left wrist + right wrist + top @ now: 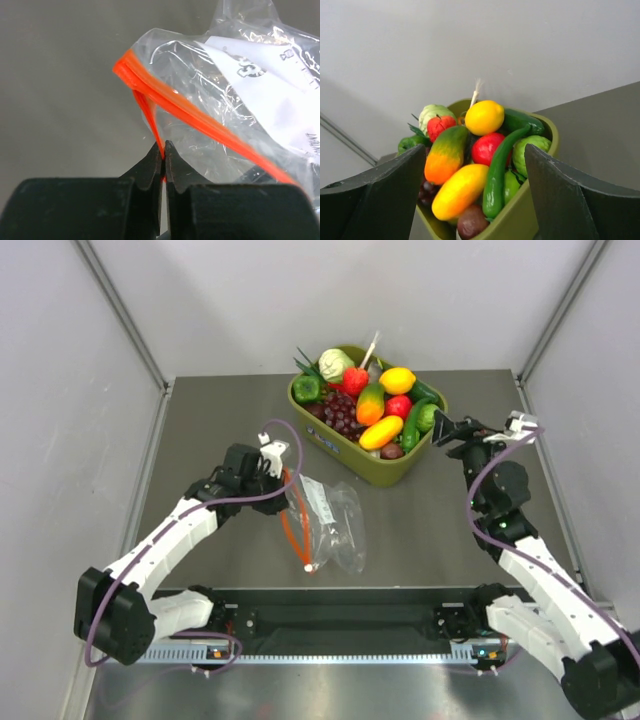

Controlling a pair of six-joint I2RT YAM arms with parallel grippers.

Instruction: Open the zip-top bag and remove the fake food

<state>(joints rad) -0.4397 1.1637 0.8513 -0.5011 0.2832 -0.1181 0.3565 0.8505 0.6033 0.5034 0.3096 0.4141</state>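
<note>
The clear zip-top bag lies on the table in front of my left arm, its white label up. My left gripper is shut on one lip of the orange-red zip strip; the strip is pinched between the fingertips of this gripper, and the two lips stand apart near it. I see no food inside the bag. The yellow lemon, red fruit and orange-and-green fruit lie in the olive-green tub. My right gripper is open and empty beside the tub's right rim, facing the lemon.
The tub also holds purple grapes, a pale green cabbage, a long green pepper and a yellow mango-like fruit. Grey walls close in the table on three sides. A black rail runs along the near edge.
</note>
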